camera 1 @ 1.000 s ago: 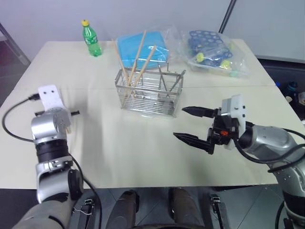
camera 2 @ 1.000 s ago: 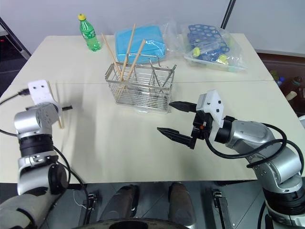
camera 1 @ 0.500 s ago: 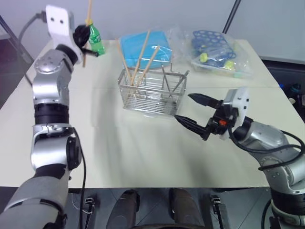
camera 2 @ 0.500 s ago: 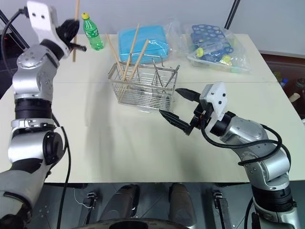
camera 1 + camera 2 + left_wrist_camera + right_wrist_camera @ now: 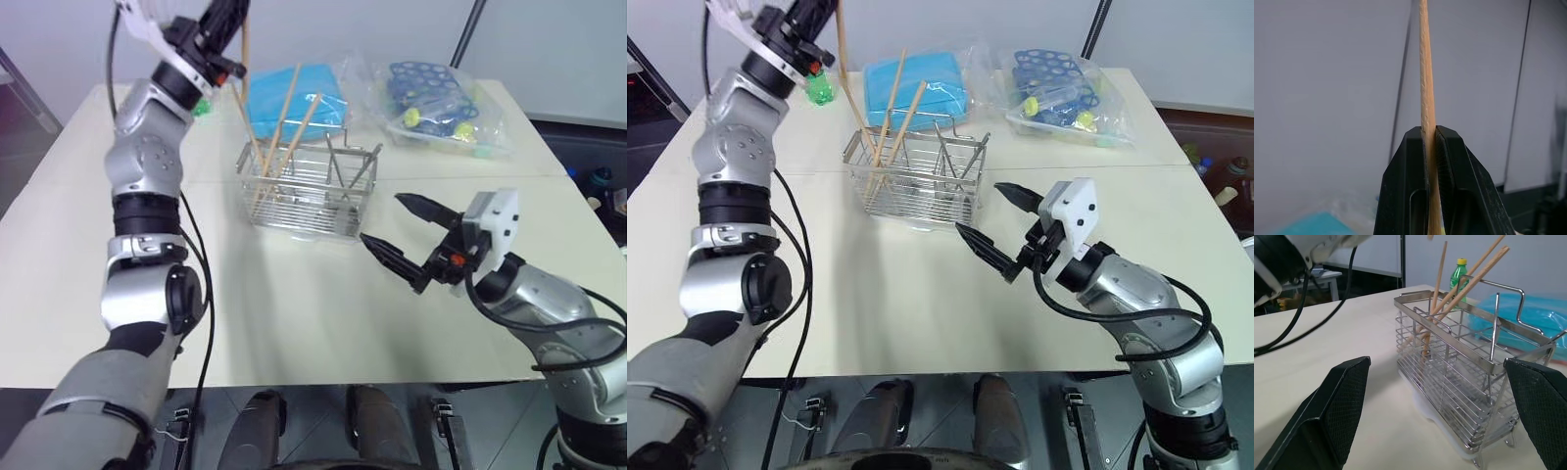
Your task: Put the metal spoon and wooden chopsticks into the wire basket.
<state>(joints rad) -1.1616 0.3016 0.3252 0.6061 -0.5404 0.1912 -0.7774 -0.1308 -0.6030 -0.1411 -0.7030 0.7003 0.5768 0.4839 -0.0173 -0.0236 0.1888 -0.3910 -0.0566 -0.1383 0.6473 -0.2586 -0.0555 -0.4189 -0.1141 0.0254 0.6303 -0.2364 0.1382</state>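
Note:
The wire basket (image 5: 312,191) stands on the cream table, towards the back middle. Three wooden chopsticks (image 5: 287,113) lean in its left compartment. A slim upright metal handle (image 5: 1494,328), apparently the metal spoon's, rises in its right part, its bowl hidden. My left gripper (image 5: 1429,131) is raised high behind the basket's left end. It is shut on another wooden chopstick (image 5: 244,54), held nearly upright. My right gripper (image 5: 380,217) hangs open just right of and in front of the basket, with nothing between its fingers (image 5: 1337,416).
A green bottle (image 5: 820,88) stands at the back left, partly behind my left arm. A blue box (image 5: 294,88) in a clear bag lies behind the basket. A bag of blue and yellow parts (image 5: 436,108) sits at the back right.
My left arm has swung up from the table's left side and to the right, carrying the chopstick to above the basket's left end. The right gripper has stayed open and almost still.

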